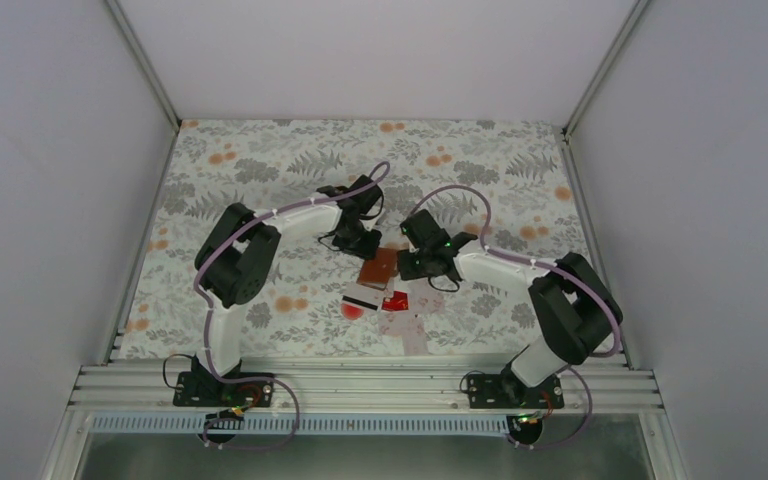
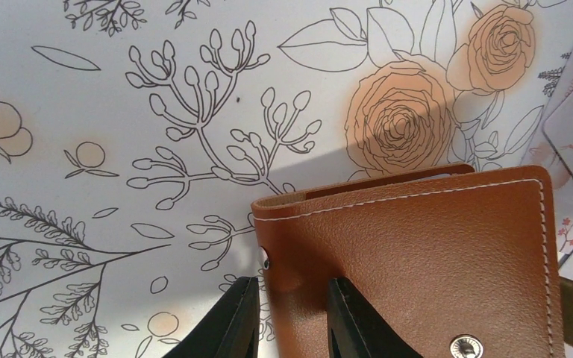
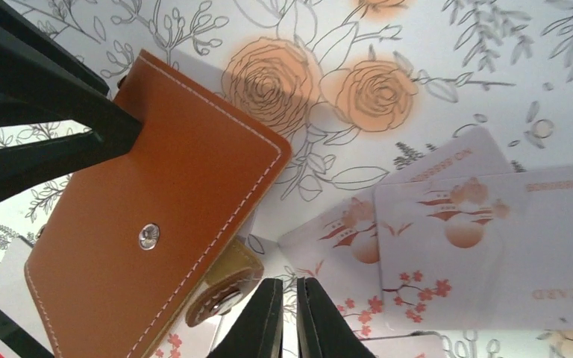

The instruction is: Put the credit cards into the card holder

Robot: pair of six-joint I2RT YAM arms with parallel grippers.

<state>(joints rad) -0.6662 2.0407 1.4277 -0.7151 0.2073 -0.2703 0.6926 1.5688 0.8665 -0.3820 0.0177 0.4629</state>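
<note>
The card holder lies closed near the middle of the tabletop, its long axis slanting toward the near-left corner. The left pincer pinches its far-left corner edge. The right pincer, pressed nearly together and holding nothing, sits just right of it, over the credit cards, which lie toward the near edge.

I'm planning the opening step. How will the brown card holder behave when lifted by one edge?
The card holder looks like folded leather, so it would probably flex and may fall open. The left gripper pinches one edge. Its grained surface likely grips well, and it seems light.
</note>
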